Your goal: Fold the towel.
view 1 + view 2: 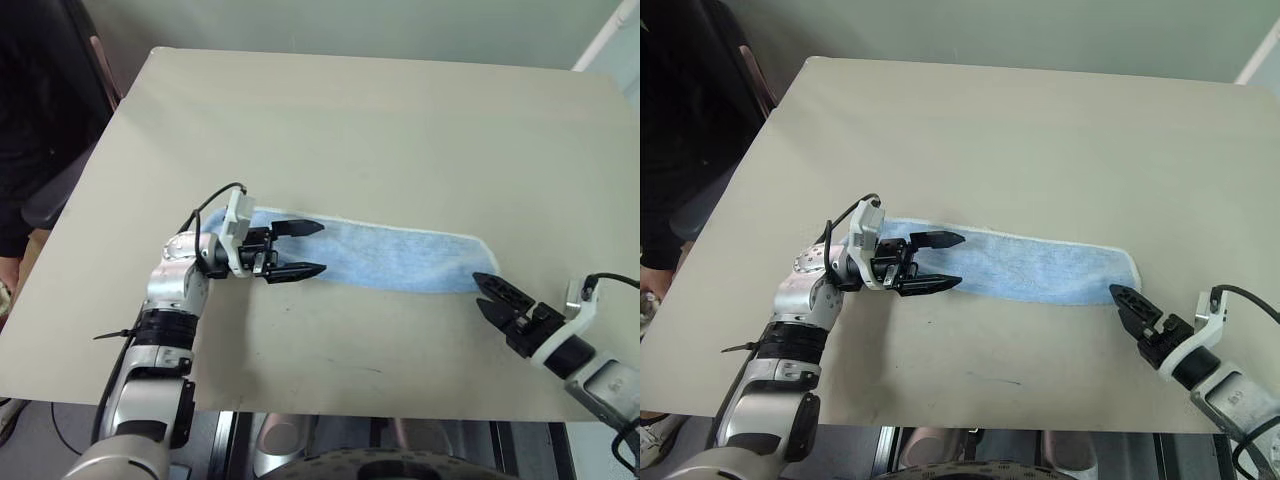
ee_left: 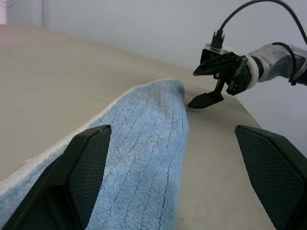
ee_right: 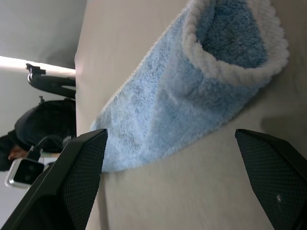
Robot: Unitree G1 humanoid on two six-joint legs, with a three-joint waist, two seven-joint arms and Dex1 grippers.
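Blue terry towel (image 1: 385,257) lies as a long strip on the table (image 1: 400,130) | my left gripper (image 1: 297,248) spread wide over its left end | my right gripper (image 1: 497,300) spread, just off its right end, not touching

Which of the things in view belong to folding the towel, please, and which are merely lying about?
Belongs to the job:
- the towel, lying as a long strip on the table
- the left gripper, open over the towel's left end
- the right gripper, open beside its right end

Merely there:
- the table
- a person at the table's left
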